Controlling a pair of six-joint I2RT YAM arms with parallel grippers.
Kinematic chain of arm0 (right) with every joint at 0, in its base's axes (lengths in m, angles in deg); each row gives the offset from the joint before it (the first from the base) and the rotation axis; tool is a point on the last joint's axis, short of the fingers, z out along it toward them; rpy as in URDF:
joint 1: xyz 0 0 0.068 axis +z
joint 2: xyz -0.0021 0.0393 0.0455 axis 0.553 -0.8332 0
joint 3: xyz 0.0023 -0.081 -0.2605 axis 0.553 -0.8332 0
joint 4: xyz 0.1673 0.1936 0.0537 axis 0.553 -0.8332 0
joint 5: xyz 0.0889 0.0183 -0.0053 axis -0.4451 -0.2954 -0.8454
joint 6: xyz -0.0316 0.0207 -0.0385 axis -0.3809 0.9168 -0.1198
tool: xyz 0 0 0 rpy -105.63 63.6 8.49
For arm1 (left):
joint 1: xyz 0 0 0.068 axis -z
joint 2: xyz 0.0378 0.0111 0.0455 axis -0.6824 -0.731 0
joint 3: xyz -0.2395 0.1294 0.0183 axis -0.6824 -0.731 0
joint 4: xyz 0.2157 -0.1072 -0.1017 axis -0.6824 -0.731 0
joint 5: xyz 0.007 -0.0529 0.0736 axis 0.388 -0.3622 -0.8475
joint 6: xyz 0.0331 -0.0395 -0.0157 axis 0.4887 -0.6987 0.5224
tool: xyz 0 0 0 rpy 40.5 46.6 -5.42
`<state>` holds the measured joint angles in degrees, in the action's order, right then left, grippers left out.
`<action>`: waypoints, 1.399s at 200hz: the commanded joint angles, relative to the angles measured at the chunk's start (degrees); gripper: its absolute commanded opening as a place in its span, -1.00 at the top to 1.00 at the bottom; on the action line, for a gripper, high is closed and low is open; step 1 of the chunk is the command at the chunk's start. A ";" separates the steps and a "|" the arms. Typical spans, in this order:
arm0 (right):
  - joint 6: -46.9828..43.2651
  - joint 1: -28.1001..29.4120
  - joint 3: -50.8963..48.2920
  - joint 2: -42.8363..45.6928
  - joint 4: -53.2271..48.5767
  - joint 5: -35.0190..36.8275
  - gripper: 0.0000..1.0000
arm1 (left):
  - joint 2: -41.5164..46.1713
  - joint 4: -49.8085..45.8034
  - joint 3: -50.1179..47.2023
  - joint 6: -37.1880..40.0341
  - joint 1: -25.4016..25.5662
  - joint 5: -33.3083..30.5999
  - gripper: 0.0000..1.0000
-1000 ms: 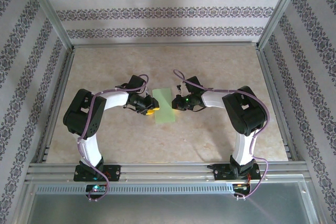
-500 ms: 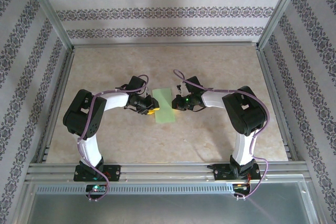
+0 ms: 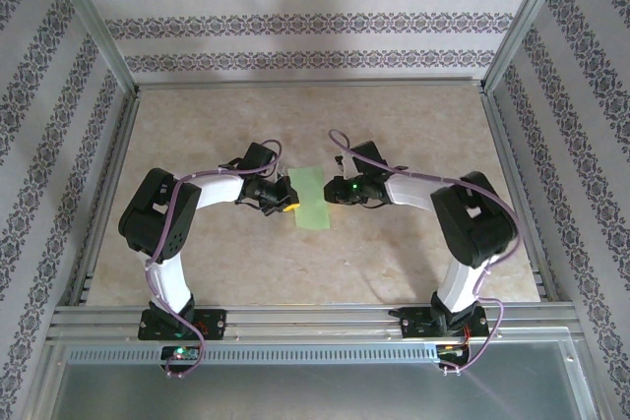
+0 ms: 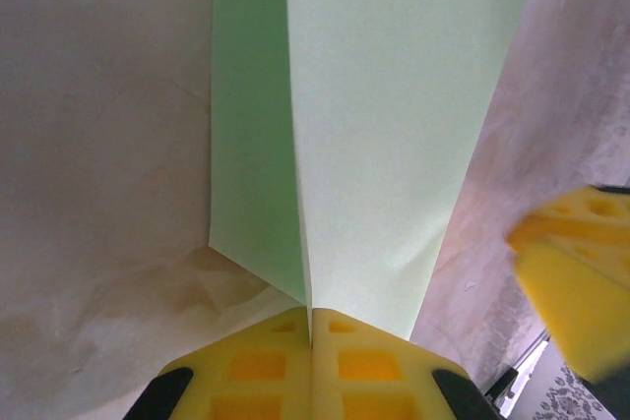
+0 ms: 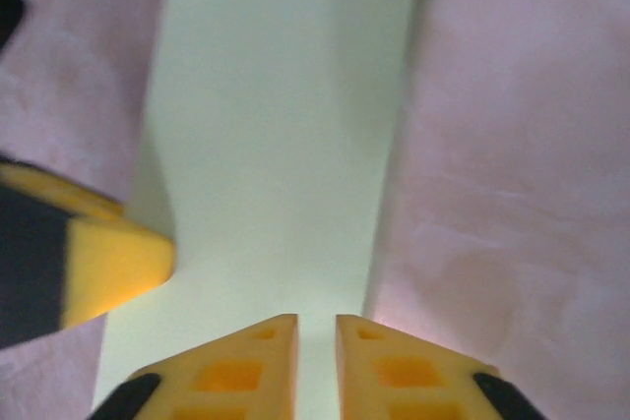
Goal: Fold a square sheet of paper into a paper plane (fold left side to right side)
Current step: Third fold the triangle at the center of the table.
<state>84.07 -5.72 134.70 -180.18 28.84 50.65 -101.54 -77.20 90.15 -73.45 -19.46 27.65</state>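
Low in its wrist view, our left gripper (image 4: 310,320) pinches the near edge of the folded green paper (image 4: 384,125), pads tight together; our right gripper (image 5: 316,330) stands narrowly parted above that strip, which lies mid-frame on the table (image 3: 413,125) between both grippers

Light green paper sheet (image 3: 312,199), plain, folded into a narrow strip. Lies mid-counter (image 3: 394,125), long axis near-to-far, slightly skewed. Two panels meet at a sharp lengthwise crease.
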 commanded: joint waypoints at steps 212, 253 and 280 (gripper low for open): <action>-43.42 34.56 -10.70 4.21 20.47 46.25 -0.11 | -0.47 -1.73 2.48 -1.36 0.50 6.47 0.99; -42.54 34.55 -10.45 2.85 21.83 48.35 0.11 | -0.27 -1.68 2.19 -1.18 0.50 6.19 0.99; -42.02 34.60 -10.65 2.85 21.68 49.23 0.31 | -0.36 -1.70 2.03 -1.15 0.48 6.28 0.99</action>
<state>41.38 28.47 123.34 -176.62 49.10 97.59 -101.41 -77.29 91.25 -74.98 -19.46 33.29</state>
